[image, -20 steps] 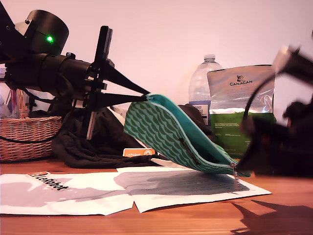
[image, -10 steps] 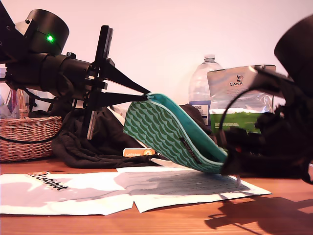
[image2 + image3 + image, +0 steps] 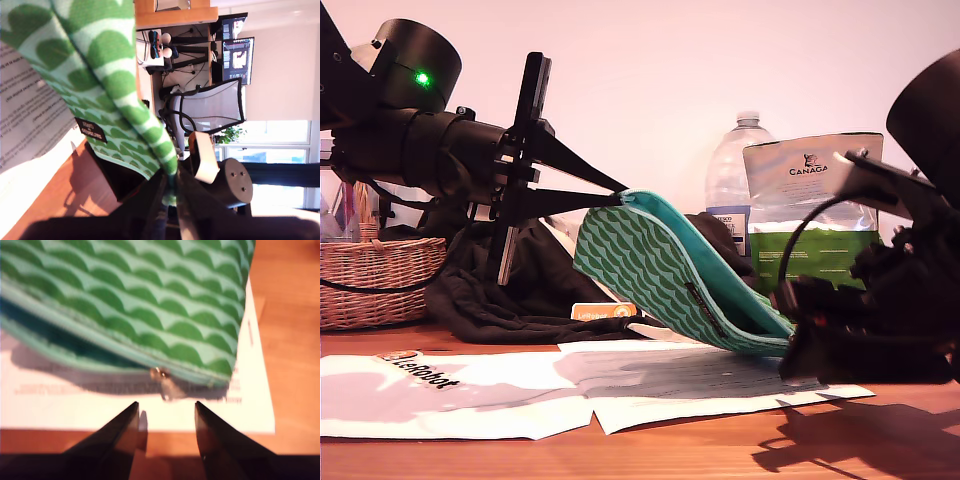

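Pinching the top corner of the green wave-print pouch [image 3: 660, 262] in my first pincer [image 3: 620, 194], blades closed flat on the fabric rim with nothing spare between them. Hence the slant, with that corner held high above the desk [image 3: 890, 440] and the rest sagging away and down, presumably under its own weight. Seen along that pincer, a taut fold running from the tips out toward the far low end, likely stretched by hanging from a single corner. At that low end, my second pincer [image 3: 166, 405], spread moderately wide and holding nothing, tips just short of the zipper pull [image 3: 162, 376] dangling off the teal zip edge near the pouch's low corner, roughly in line with the gap. Directly under both, white printed paper sheets [image 3: 470, 392] spread flat; touching the pouch's low corner or only close beneath it, hard to tell. Farther behind the first pincer, a heap of dark cloth [image 3: 520, 295] and a wicker basket [image 3: 375, 272]. Behind the second, a clear water bottle [image 3: 738, 165] and a silver-and-green pet-food bag [image 3: 812, 200], both standing upright, well apart from either set of tips.
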{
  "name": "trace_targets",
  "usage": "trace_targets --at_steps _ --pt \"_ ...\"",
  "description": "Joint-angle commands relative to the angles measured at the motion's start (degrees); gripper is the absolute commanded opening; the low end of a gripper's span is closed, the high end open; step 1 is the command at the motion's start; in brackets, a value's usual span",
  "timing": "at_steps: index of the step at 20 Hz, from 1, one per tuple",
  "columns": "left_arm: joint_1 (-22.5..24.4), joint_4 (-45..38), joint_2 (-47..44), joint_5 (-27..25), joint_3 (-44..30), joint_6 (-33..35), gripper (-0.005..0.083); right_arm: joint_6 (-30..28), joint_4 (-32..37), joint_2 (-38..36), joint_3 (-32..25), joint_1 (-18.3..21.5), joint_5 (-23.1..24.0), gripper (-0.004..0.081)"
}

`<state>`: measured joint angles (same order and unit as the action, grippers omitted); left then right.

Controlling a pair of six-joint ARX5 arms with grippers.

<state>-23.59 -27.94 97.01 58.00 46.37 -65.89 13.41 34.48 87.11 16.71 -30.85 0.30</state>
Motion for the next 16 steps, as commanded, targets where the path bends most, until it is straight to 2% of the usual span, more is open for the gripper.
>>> trace_targets --at_steps 1,5,7,9,14,16 --pt "-0.13 -0.92 0.7 0.02 -0.15 -0.09 -0.002 -1.05 -0.74 -1.29 0.04 -0.17 -0.28 0.0318" --pt "-0.02 -0.92 0.7 0.02 -0.15 -0.09 -0.002 -4.24 -4.02 -4.26 0.04 0.79 0.24 0.0319" --pt "-0.02 -0.92 0.7 0.04 -0.15 -0.09 -0.002 -8.17 -4.68 -5.88 0.04 1.84 0.48 0.0329" --pt "-0.02 -0.92 0.7 0.07 -0.15 -0.09 -0.002 -9.38 -4.35 -6.19 0.07 3.04 0.26 0.0381" --pt "-0.02 -0.96 0.7 0.04 -0.15 -0.07 -0.002 -8.46 -4.28 -6.16 0.15 4.07 -1.84 0.0389" --pt "-0.02 -1.18 0.7 0.04 -0.15 -0.09 -0.002 -6.29 -4.37 -6.16 0.22 4.02 -4.94 0.0388"
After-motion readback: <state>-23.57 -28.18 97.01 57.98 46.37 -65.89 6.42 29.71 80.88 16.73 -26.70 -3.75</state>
